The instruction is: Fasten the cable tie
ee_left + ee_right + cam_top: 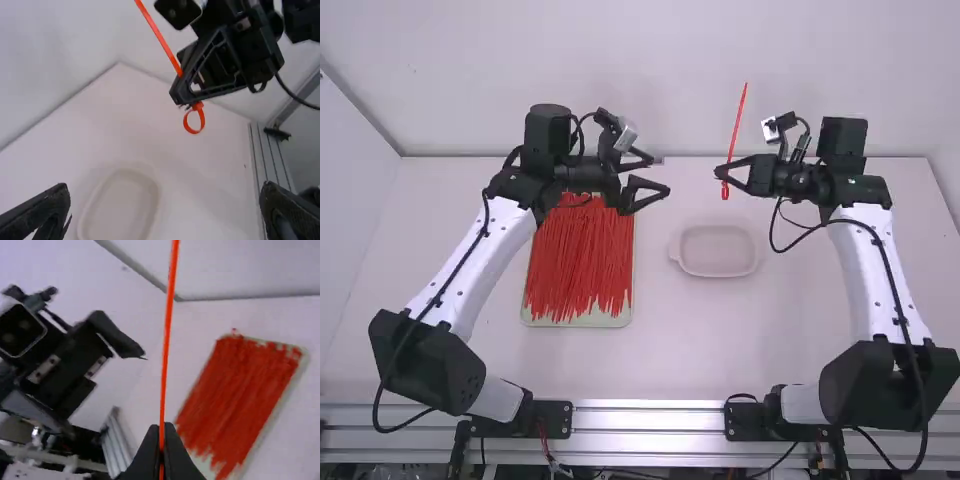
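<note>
Red cable tie [736,135], looped at its lower end, upper right of centre in high view, pinched upright in right gripper [726,173]. Left gripper [658,176], upper centre, jaws spread wide, just left of it.

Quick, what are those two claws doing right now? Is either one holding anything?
Left gripper: open, holding nothing.
Right gripper: closed on the red cable tie.
</note>
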Tool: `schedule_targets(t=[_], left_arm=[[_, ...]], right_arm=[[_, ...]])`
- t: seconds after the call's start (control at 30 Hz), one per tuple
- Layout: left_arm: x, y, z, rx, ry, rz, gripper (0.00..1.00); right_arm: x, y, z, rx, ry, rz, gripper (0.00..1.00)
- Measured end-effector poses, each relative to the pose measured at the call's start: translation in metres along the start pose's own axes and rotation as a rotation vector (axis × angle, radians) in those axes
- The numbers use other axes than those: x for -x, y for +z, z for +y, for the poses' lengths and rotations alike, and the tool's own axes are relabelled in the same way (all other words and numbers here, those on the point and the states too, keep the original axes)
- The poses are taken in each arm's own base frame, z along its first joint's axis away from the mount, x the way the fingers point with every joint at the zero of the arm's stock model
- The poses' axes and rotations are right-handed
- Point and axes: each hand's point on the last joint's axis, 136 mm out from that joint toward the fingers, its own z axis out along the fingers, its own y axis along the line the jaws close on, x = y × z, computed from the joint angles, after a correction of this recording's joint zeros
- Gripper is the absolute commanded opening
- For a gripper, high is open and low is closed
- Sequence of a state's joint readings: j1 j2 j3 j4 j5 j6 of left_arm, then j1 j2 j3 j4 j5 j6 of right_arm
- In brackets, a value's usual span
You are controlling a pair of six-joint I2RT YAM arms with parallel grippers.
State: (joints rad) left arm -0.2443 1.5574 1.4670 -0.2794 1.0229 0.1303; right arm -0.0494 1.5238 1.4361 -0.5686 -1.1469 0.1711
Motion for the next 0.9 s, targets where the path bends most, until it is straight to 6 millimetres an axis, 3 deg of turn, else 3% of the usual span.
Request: schedule_targets(t=[0.2,0.4,0.5,0.73,0.9], left_arm=[[-0.018,-0.012,0.010,0.032,-0.049,0.049,0.99],[-0.023,-0.025,0.023,0.071,-0.080,0.055,0.99],[-0.028,-0.029,0.025,0.078,-0.088,0.065,0.99],[-0.030,-0.029,0.024,0.076,-0.087,0.073,0.99],[-0.030,-0.029,0.024,0.076,-0.086,0.072,0.99]], right_arm=[[-0.022,0.014,-0.034,-0.240,-0.057,0.075,0.00],[-0.029,0.031,-0.059,-0.407,-0.157,0.098,0.00],[-0.044,0.040,-0.088,-0.527,-0.148,0.107,0.00],[-0.075,0.037,-0.144,-0.712,-0.130,0.100,0.00],[-0.089,0.035,-0.169,-0.759,-0.114,0.060,0.00]])
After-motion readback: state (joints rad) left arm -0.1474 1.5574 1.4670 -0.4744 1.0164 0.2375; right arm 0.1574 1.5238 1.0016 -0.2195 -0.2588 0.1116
